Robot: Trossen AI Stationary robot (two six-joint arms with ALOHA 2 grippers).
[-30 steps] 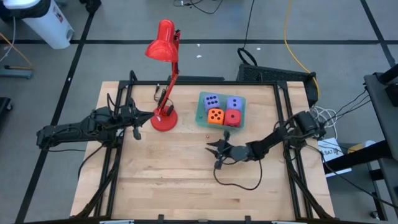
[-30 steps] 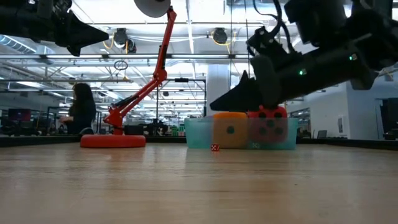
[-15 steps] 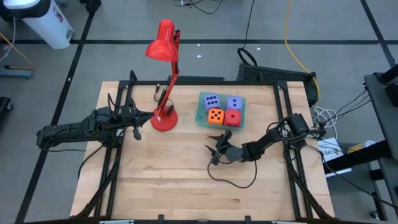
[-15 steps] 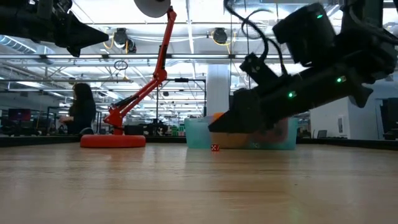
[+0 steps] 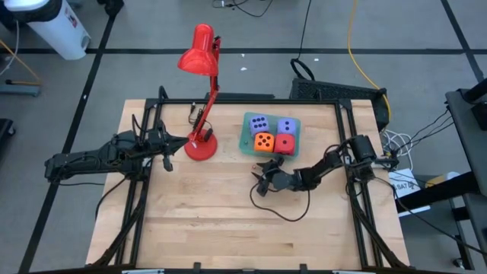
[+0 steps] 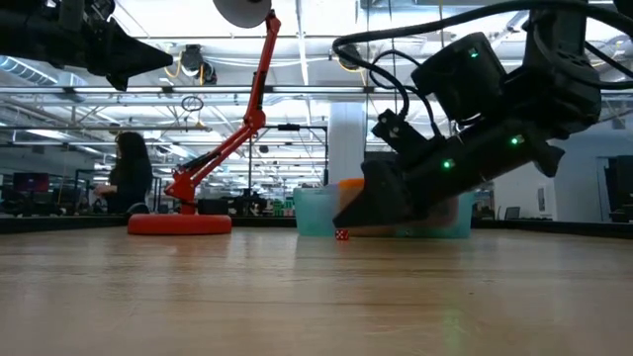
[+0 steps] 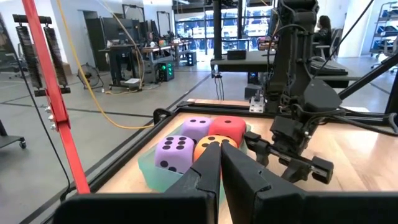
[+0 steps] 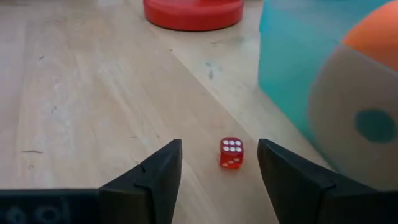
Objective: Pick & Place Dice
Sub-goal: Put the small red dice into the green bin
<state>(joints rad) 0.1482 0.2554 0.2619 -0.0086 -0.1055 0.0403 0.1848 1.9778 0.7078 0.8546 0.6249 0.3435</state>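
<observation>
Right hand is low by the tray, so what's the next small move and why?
Probably ease the right hand forward and close on the small red die. Its fingers are open, the die lies on the table just ahead between them, beside the tray.

We see two dark jointed arms; green lights glow just behind the right end effector, with black cables looping above.

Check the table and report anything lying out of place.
One small red die lies loose on the bare wood beside the teal tray, while the four large dice sit inside the tray. The right gripper is low over the table, fingers open either side of the die. The left gripper waits by the red lamp.
</observation>
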